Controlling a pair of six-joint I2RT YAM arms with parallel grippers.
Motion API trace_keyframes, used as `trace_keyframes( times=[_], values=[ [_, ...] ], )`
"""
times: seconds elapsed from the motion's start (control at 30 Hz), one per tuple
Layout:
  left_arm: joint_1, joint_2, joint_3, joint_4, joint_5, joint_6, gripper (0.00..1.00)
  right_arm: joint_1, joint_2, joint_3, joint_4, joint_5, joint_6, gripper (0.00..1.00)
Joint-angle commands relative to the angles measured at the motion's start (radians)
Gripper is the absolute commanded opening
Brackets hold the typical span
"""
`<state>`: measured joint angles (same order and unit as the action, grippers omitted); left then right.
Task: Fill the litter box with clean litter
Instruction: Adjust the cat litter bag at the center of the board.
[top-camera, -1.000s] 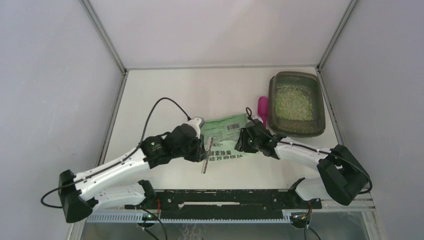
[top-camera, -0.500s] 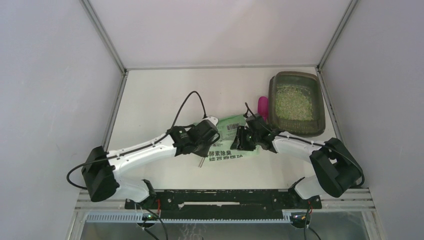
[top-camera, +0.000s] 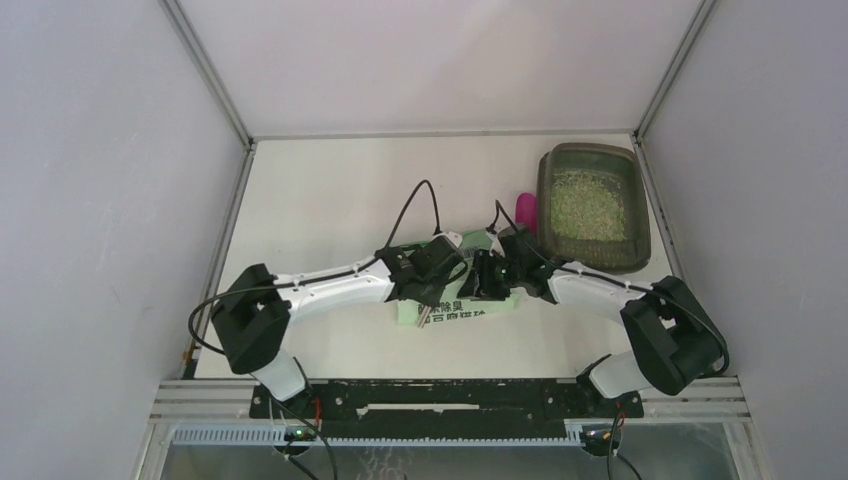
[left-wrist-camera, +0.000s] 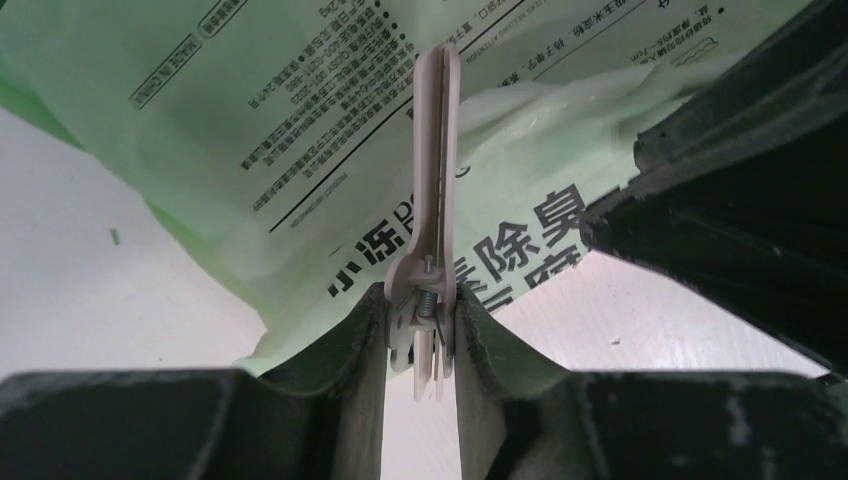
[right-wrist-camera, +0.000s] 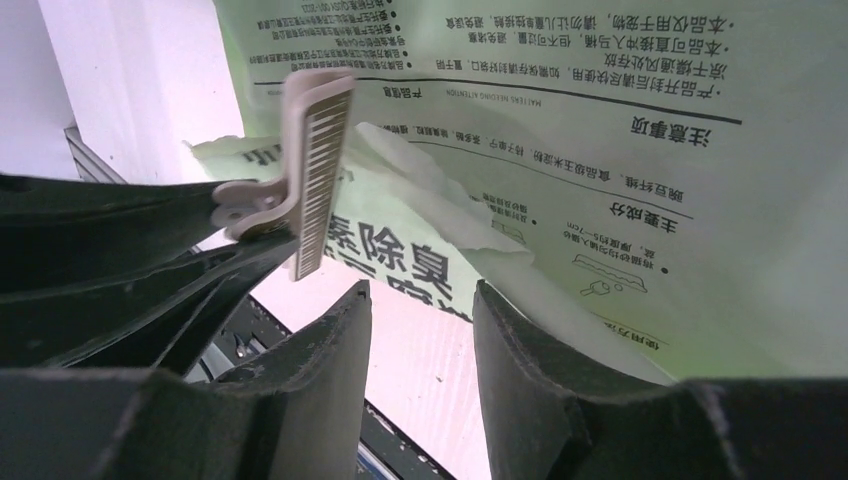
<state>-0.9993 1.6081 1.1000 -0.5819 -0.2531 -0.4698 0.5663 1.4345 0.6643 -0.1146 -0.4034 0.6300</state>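
The litter box (top-camera: 590, 152), a dark translucent tray, stands at the back right with pale greenish litter (top-camera: 585, 205) in it. A light-green printed bag (top-camera: 455, 310) lies in the middle, largely under both grippers. My left gripper (top-camera: 432, 290) is shut on the handles of a beige bag clip (left-wrist-camera: 435, 180). The clip's long jaws point out over the bag (left-wrist-camera: 300, 130). My right gripper (top-camera: 485, 280) faces it closely. Its jaws are open and empty (right-wrist-camera: 420, 300), with the bag's edge and table between them. The bag's edge (right-wrist-camera: 600, 150) lies beside the right finger and the clip (right-wrist-camera: 315, 170) is up left.
A magenta scoop (top-camera: 525, 212) lies just left of the litter box. The two wrists nearly touch above the bag. Grey walls close the table on the left, back and right. A black rail (top-camera: 450, 395) runs along the near edge.
My left arm has swung right with the clip, from the bag's left edge to over its middle, close to the right gripper. The right gripper has shifted slightly.
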Motion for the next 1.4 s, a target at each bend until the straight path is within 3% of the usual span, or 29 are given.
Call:
trace_keyframes(
  times=[0.0,0.2,0.37,0.83,1.37],
  values=[
    [-0.001,0.022,0.047,0.090,0.006,0.013,0.00,-0.011,-0.064,-0.006,0.027,-0.029,0.006,0.49],
    [-0.002,0.035,0.034,0.121,0.011,0.019,0.01,-0.074,-0.119,-0.004,-0.002,-0.093,0.101,0.53],
    [-0.007,0.031,0.013,0.148,0.016,0.025,0.04,-0.097,-0.066,0.037,-0.030,-0.152,0.222,0.54],
    [-0.102,0.072,0.011,0.137,-0.118,0.049,0.02,-0.061,-0.001,0.092,-0.114,-0.052,0.382,0.55],
    [-0.176,0.094,0.046,0.114,-0.256,0.089,0.00,0.019,0.153,0.201,-0.168,0.037,0.437,0.54]
  ],
)
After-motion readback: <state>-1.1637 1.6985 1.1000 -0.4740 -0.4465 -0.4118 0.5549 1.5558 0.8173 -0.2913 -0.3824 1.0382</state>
